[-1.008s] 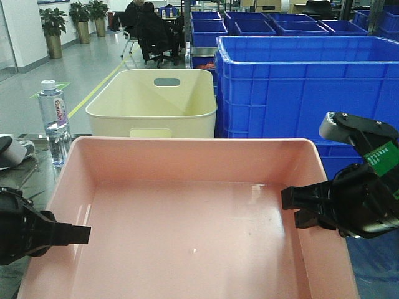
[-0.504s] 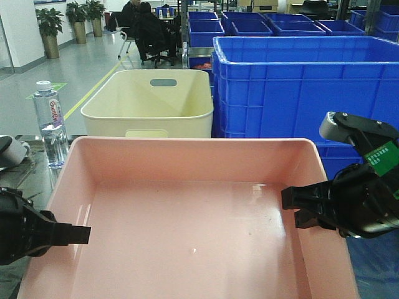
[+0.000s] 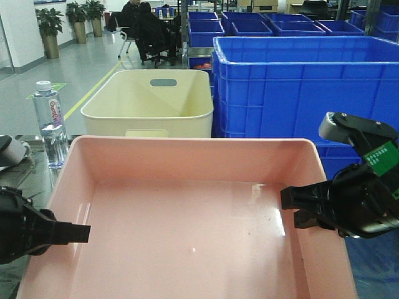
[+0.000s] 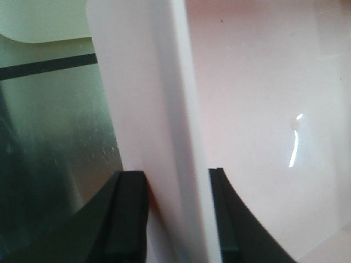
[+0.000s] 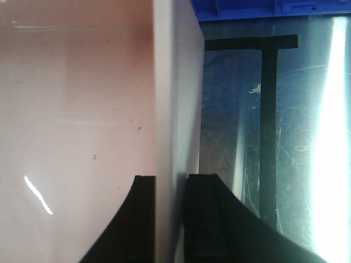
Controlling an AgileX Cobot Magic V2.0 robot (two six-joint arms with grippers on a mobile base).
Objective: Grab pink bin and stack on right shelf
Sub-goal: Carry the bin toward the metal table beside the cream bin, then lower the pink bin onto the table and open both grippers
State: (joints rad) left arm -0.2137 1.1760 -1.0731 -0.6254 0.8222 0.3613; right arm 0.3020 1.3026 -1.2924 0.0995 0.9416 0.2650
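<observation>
Shallow, glossy pink bin (image 3: pixel 187 205) — left tool (image 4: pixel 174 174) and right tool (image 5: pixel 171 178) clamped on its walls

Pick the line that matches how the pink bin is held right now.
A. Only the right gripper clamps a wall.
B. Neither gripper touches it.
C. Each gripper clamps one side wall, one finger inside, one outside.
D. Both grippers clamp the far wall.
C: the left gripper has a finger on each face of the left wall of the pink bin, and the right gripper likewise on the right wall.
</observation>
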